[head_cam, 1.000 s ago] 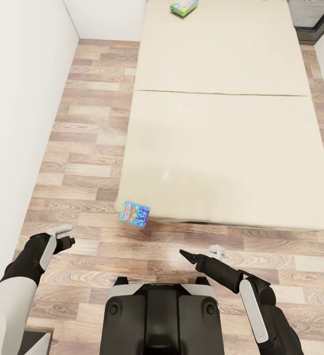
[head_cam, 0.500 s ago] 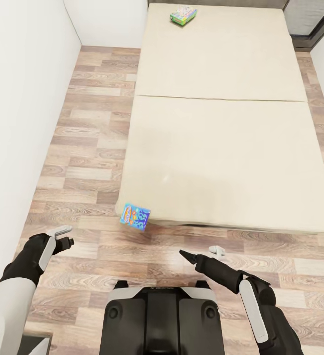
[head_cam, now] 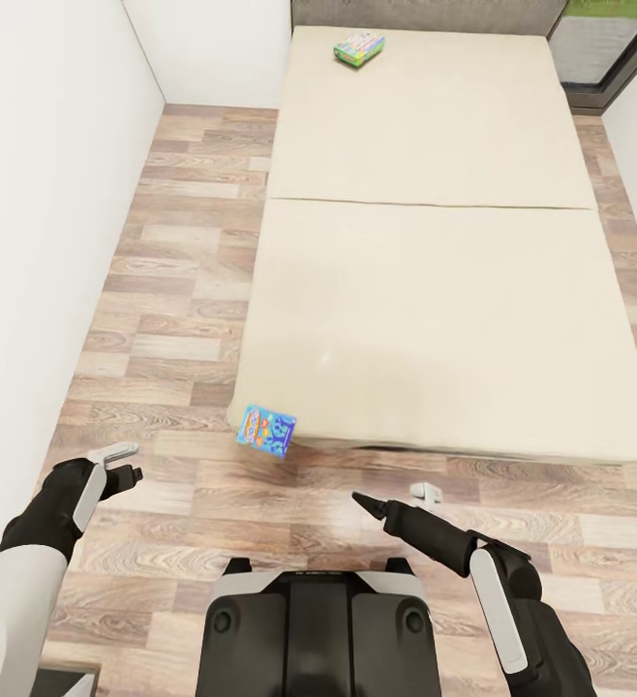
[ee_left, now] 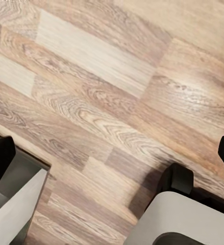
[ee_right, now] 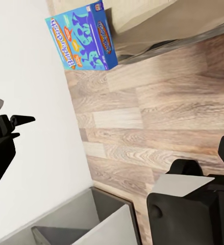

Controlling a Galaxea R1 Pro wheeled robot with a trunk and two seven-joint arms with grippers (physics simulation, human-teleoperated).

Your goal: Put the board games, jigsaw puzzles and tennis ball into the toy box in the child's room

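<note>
Both grippers, left [head_cam: 123, 463] and right [head_cam: 396, 499], are open and hold nothing, so the blue game [head_cam: 266, 428] by the bed [head_cam: 435, 290] corner and the green game [head_cam: 358, 46] far up it still wait.

The bed [head_cam: 435, 290] runs past the head view's top edge.

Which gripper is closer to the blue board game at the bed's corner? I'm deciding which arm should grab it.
Roughly even; the right gripper looks marginally nearer. It is nearer the robot and to the right of the blue board game; the left gripper sits to its left.
</note>
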